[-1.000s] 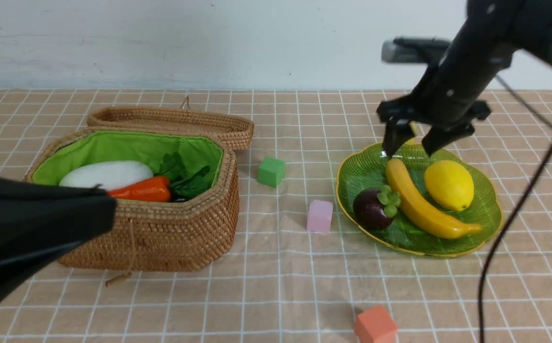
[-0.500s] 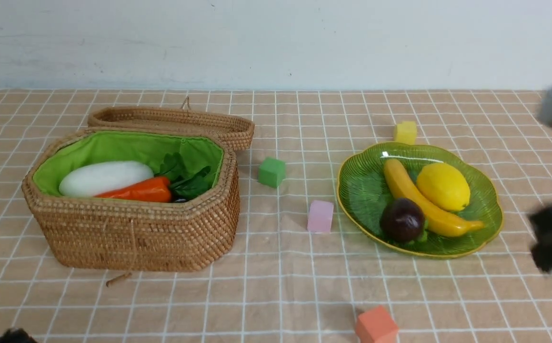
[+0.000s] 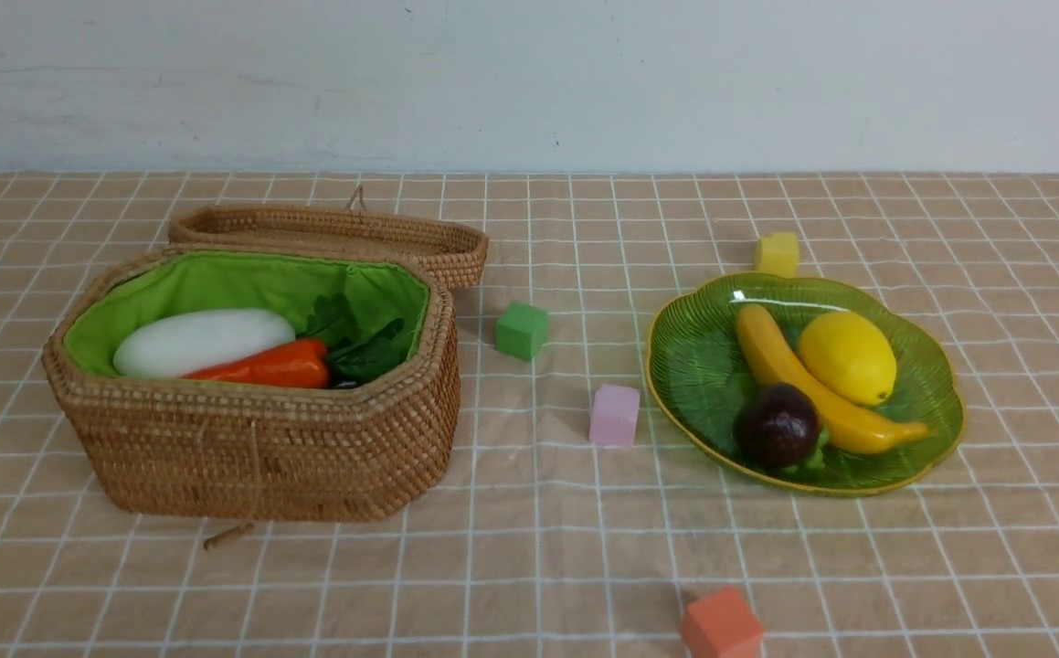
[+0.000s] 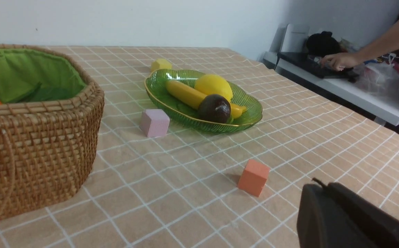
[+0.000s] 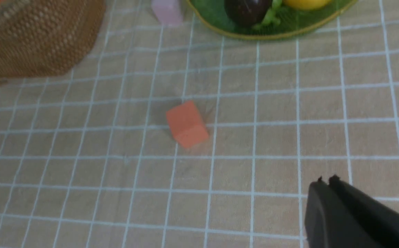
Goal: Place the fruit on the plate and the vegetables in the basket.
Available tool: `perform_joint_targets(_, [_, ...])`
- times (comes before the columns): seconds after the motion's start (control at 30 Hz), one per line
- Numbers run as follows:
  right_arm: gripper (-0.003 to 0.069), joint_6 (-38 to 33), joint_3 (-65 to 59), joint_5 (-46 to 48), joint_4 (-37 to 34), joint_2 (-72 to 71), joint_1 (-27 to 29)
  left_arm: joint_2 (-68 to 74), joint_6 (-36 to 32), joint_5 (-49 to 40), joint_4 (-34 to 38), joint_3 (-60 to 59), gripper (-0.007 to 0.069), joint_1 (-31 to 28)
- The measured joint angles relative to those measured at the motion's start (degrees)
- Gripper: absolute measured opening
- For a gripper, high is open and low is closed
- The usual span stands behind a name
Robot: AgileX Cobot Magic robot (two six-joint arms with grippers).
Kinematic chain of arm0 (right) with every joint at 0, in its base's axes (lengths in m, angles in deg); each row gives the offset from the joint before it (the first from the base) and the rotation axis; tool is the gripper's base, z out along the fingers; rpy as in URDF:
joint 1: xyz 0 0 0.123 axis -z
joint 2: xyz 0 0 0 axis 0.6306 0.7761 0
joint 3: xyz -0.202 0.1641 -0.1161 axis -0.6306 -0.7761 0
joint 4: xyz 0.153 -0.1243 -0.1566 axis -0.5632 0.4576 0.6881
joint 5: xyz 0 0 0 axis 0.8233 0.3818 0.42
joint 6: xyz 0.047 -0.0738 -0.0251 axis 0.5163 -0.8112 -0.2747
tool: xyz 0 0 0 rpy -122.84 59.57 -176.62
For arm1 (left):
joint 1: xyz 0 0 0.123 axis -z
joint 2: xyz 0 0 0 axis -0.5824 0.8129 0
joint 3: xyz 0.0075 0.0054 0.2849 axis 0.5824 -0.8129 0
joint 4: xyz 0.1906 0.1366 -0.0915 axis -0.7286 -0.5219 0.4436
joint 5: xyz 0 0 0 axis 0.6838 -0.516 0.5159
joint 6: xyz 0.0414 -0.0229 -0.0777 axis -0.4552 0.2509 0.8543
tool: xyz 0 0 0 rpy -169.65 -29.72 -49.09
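Both arms are staying out of the front view, only their gripper ends showing in the wrist views. The left gripper [image 4: 326, 184] is pointing out low over the surface [image 3: 529, 548] at a shallow slant, its wrist camera looking across past the basket [image 3: 264, 457] toward the plate [image 3: 936, 457]. The right gripper [image 5: 326, 181] is hanging above the surface, its camera looking down more steeply. The fingers of each are pressing together, with nothing showing between them.

The basket is standing toward the surface's left edge, its lid [image 3: 328, 228] lying back toward the far edge. Inside, the white radish [image 3: 205, 340] is resting beside the orange carrot [image 3: 273, 366], and green leaves [image 3: 369, 352] are filling the right end; a dark sliver is peeking out beneath them, too hidden to name.

The plate is sitting toward the right edge. On it, the banana [image 3: 812, 393] is lying between the lemon [image 3: 847, 356] and the mangosteen [image 3: 778, 425].

The yellow cube [image 3: 777, 254] is sitting just beyond the plate's far rim, the pink cube [image 3: 615, 415] just beside its left rim. The green cube [image 3: 521, 330] is resting between basket and plate, and the orange-red cube [image 3: 722, 623] is lying toward the near edge.
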Motion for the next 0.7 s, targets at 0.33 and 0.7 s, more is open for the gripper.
perform_joint_targets(0.33, [0.0051, 2.45, -4.76, -4.47, 2.42, -8.12, 0.0, 0.0, 0.0, -1.63, 0.0, 0.0, -0.0013, 0.0])
perform_joint_targets(0.7, [-0.0008, -5.17, -27.41, -29.78, 10.1, -15.72, 10.0, 0.0, 0.0, -1.75, 0.0, 0.0, -0.0013, 0.0])
